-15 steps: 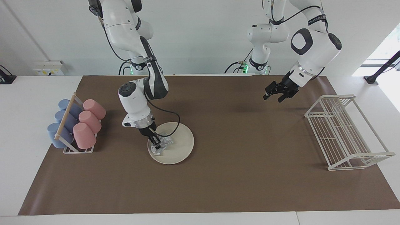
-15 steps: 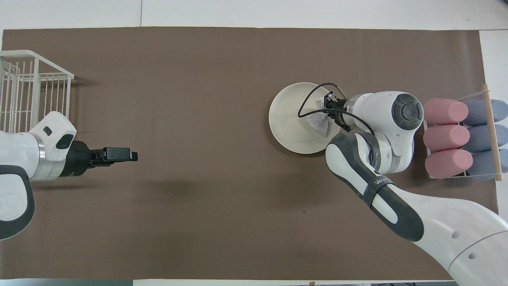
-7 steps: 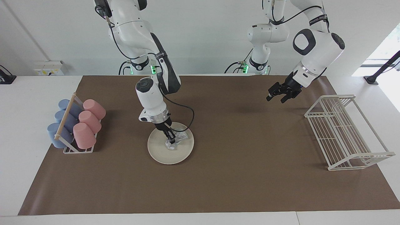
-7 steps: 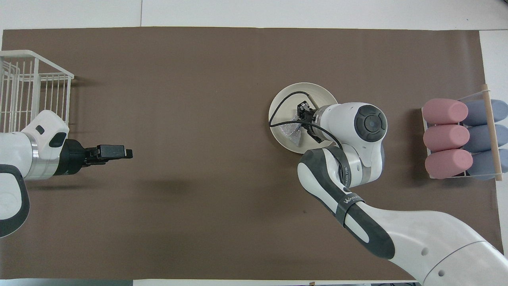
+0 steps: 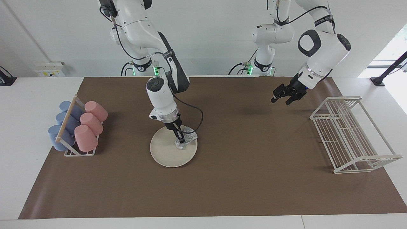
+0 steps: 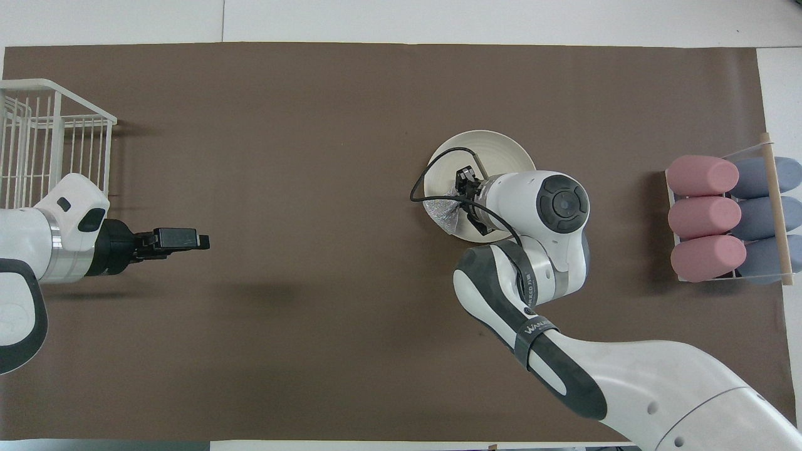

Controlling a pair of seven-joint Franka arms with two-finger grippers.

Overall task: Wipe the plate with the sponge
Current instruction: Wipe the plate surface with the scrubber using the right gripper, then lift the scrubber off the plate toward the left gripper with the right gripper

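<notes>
The cream-white plate (image 5: pixel 163 152) (image 6: pixel 485 145) lies on the brown mat, toward the right arm's end. My right gripper (image 5: pixel 180 139) (image 6: pixel 464 189) points down onto it and is shut on the sponge (image 5: pixel 188 138) (image 6: pixel 441 212), a silvery crumpled pad. The sponge presses on the plate's rim at the side toward the left arm's end and overhangs it slightly. My left gripper (image 5: pixel 281 99) (image 6: pixel 202 240) waits open and empty in the air over bare mat, beside the wire rack.
A white wire dish rack (image 5: pixel 349 135) (image 6: pixel 44 134) stands at the left arm's end. A holder with pink cups (image 5: pixel 90 124) (image 6: pixel 705 216) and blue cups (image 5: pixel 63 122) sits at the right arm's end. The right arm's black cable (image 5: pixel 195 116) loops over the plate.
My right gripper has dragged the sponge across the plate from the side toward the right arm's end to the rim toward the left arm's end. The left gripper drew back slightly toward the rack.
</notes>
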